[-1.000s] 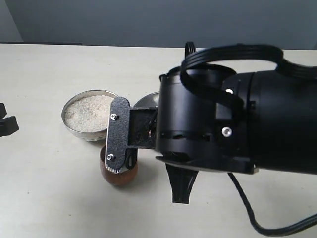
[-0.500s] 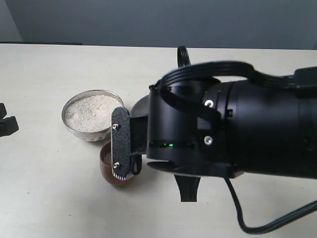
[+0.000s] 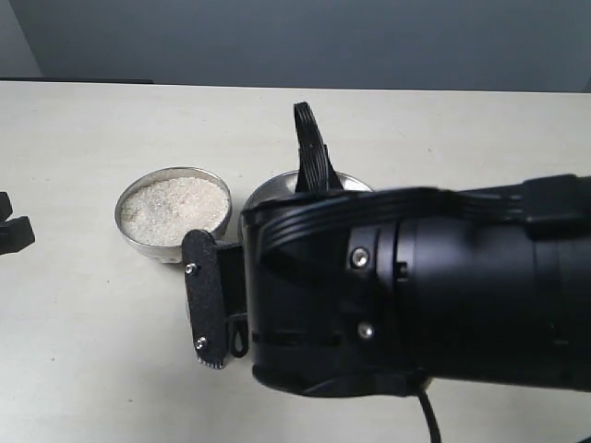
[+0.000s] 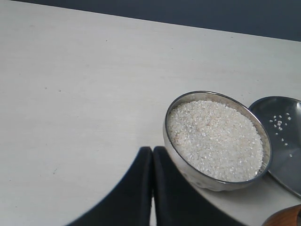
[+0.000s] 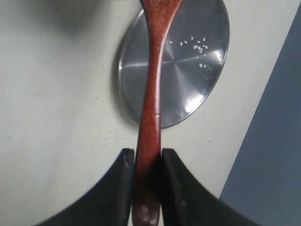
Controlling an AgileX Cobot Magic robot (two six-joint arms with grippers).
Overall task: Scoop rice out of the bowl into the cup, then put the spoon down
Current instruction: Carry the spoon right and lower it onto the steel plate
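The steel bowl [image 4: 188, 168] is full of white rice [image 4: 214, 139] and stands left of centre in the exterior view, bowl [image 3: 138, 242], rice [image 3: 174, 205]. A brown edge of the wooden cup [image 4: 287, 217] shows beside the bowl; the right arm hides the cup in the exterior view. My right gripper [image 5: 147, 153] is shut on the handle of the reddish wooden spoon [image 5: 153, 94], which reaches out over the flat steel plate [image 5: 197, 89]; its head runs out of the frame. My left gripper [image 4: 153, 150] is shut and empty, held above the table, well away from the bowl.
The right arm's big black body [image 3: 416, 295] fills the middle and right of the exterior view, with one finger plate [image 3: 205, 309] sticking out below the bowl. A few stray grains [image 5: 197, 47] lie on the plate [image 3: 277, 194]. The left gripper [image 3: 11, 231] sits at the far left edge.
The right arm has turned and swung lower in the exterior view, its finger plate moving left and down. It now covers the cup, which showed half a second ago. The left gripper has not moved.
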